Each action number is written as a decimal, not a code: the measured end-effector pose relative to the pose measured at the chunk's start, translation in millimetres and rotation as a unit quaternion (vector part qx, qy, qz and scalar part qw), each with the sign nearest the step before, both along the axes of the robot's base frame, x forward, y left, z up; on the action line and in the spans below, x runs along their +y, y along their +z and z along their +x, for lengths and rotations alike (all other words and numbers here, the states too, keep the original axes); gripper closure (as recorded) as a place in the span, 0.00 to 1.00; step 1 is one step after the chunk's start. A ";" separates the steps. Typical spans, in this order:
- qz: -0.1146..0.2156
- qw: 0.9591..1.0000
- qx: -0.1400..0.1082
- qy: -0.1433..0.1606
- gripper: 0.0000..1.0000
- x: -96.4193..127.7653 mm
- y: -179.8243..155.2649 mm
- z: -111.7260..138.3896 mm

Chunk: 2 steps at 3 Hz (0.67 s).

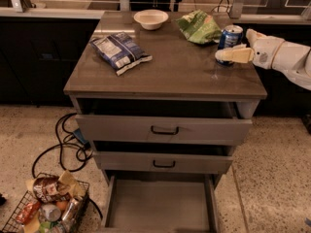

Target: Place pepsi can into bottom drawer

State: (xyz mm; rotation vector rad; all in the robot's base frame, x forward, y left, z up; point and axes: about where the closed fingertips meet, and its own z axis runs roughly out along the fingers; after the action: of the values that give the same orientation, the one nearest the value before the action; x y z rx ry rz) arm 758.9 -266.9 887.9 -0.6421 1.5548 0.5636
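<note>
Camera view: gripper (227, 50) comes in side-on at the can (231, 34), upper right on the bench (170, 74); jaws' state, cannot tell. Bottom drawer (158, 203) gapes open below, ready to receive it.
</note>
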 end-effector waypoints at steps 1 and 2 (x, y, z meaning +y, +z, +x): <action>0.006 1.000 0.004 0.002 0.09 3.7 -7.0 3.7; 0.006 1.000 0.004 0.005 0.36 8.5 -7.1 4.7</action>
State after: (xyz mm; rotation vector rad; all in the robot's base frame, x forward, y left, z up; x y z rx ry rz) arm 763.6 -258.4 880.8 -0.6395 1.5543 0.5842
